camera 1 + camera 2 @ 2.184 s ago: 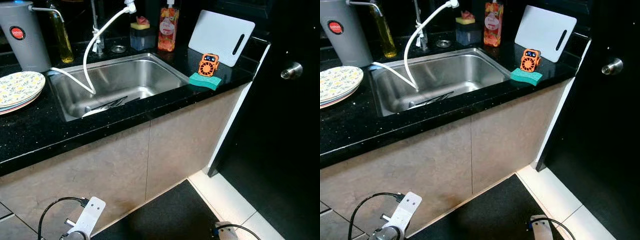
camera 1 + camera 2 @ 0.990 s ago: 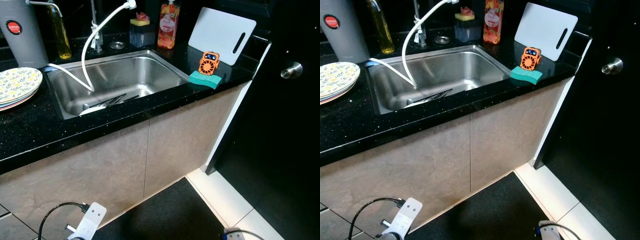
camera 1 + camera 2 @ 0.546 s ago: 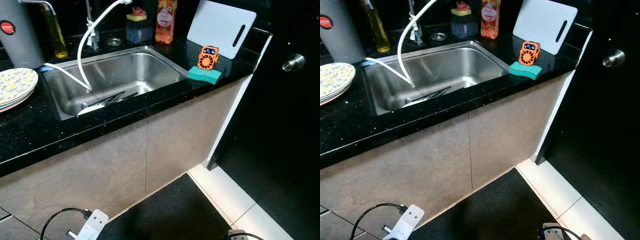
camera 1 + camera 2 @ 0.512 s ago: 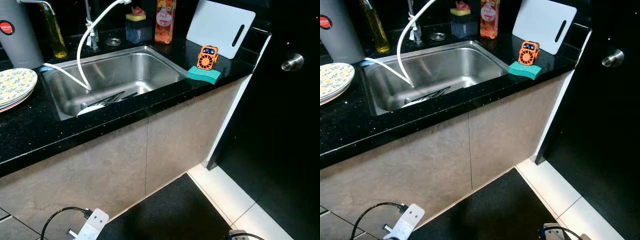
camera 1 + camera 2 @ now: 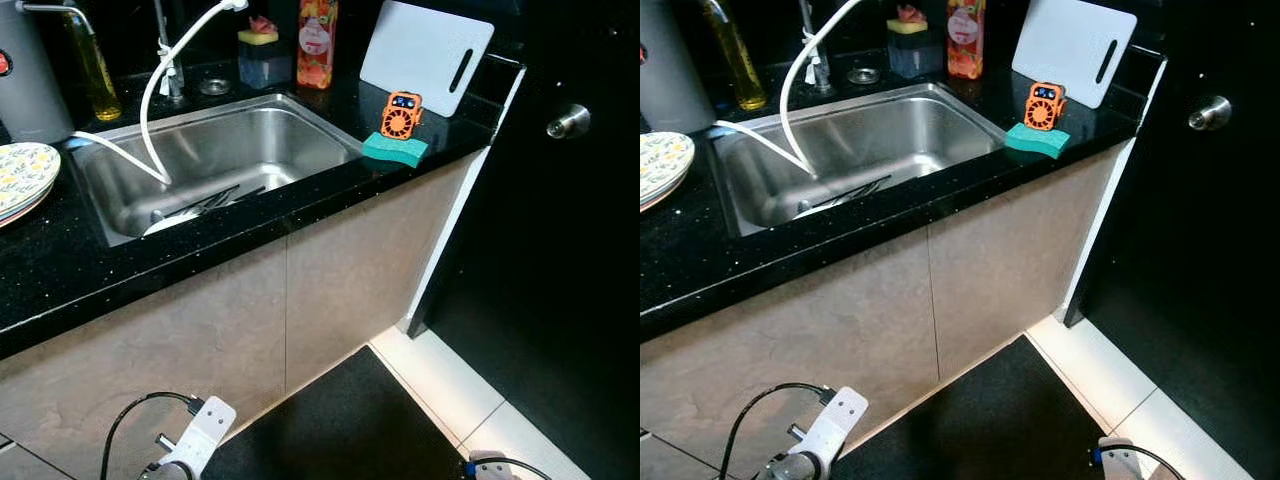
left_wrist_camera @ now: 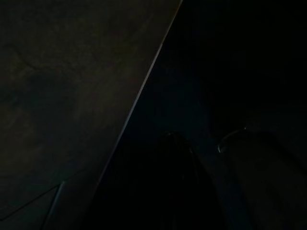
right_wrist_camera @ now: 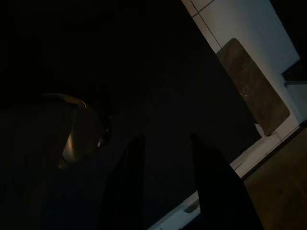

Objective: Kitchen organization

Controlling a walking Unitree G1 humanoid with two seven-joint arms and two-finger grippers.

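Several dark utensils [image 5: 205,201] lie in the steel sink [image 5: 300,130]

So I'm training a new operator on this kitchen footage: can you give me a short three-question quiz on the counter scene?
1. True or false: the orange gadget stands on the green sponge.
2. What leans against the wall behind it? A) white cutting board B) tray C) pan
3. Fill in: the white hose hangs down into the ____.

Key: 1 true; 2 A; 3 sink, where utensils lie. Both arms hang idle, the right gripper open.
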